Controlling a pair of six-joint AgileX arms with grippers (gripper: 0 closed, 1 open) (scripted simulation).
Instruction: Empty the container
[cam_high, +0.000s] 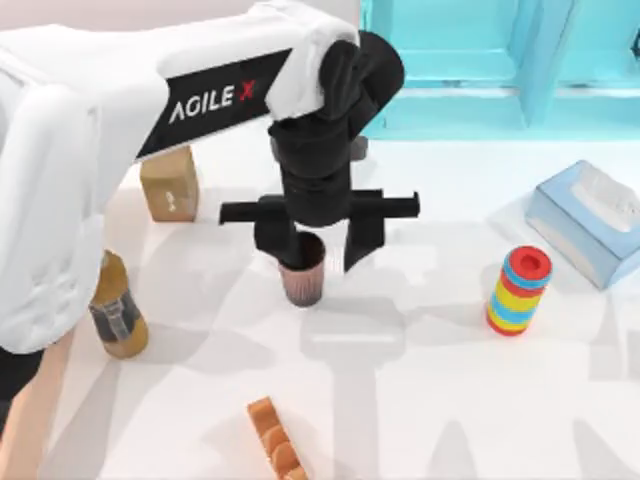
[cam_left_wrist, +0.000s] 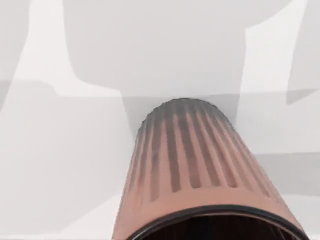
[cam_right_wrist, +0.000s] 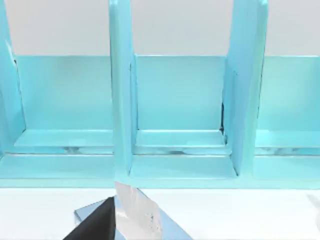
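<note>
With the left arm stretched in from the top view's left, the left gripper (cam_high: 314, 258) hangs over the table's (cam_high: 420, 400) middle, fingers spread wide apart and clamped on nothing. A ribbed pinkish-brown cup (cam_high: 303, 272) with a dark rim stands upright on the table under it. One finger (cam_high: 274, 238) sits at the cup's left rim; whether it touches cannot be told. The other finger (cam_high: 360, 245) is just clear of the cup on its right. The left wrist view looks down the cup's (cam_left_wrist: 192, 160) ribbed wall to bare white table. The container (cam_high: 32, 420) is the cup under the gripper; the strip of orange-brown wood at the far-left lower corner, mostly hidden under the arm, is the table's edge. An amber bottle (cam_high: 118, 312) stands upright near that edge. A small tan cardboard box (cam_high: 168, 183) stands behind, near the left. A turquoise shelf unit (cam_high: 500, 60) runs along the back right. A light-blue tissue box (cam_high: 590, 220) lies at the right edge. A stack of coloured rings (cam_high: 520, 290) stands near it. A segmented orange-brown block (cam_high: 275, 440) lies at the front. The right arm is parked; its wrist view faces the shelf unit (cam_right_wrist: 175, 100), with the tissue box (cam_right_wrist: 140, 215) close in front.
</note>
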